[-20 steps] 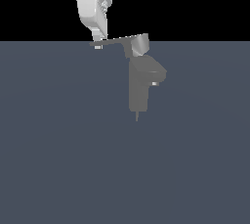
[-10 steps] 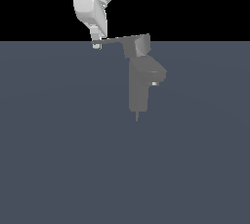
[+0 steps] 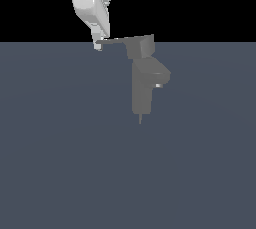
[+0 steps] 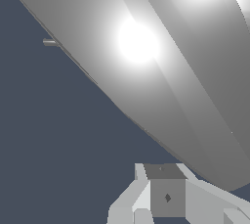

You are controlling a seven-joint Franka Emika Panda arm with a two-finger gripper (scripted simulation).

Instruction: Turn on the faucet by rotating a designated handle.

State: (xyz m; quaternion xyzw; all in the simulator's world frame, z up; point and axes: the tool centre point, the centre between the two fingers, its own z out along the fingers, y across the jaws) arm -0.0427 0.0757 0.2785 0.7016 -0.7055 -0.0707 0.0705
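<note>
White and glossy, the gripper (image 3: 99,44) hangs at about eleven o'clock in the exterior view, its fingertips at the thin outer end of the handle (image 3: 122,39). Whether the jaws are spread or pressed together cannot be told; the tips look to touch the lever's end, but a grasp is not clear. From the tips the handle runs toward three o'clock, nearly level, to its blocky grey cap on top of the faucet (image 3: 142,89). The matte grey column stands upright near the middle, its short spout pointing toward four o'clock with a small bright nozzle. In the wrist view, a broad shiny grey surface fills most of the frame.
</note>
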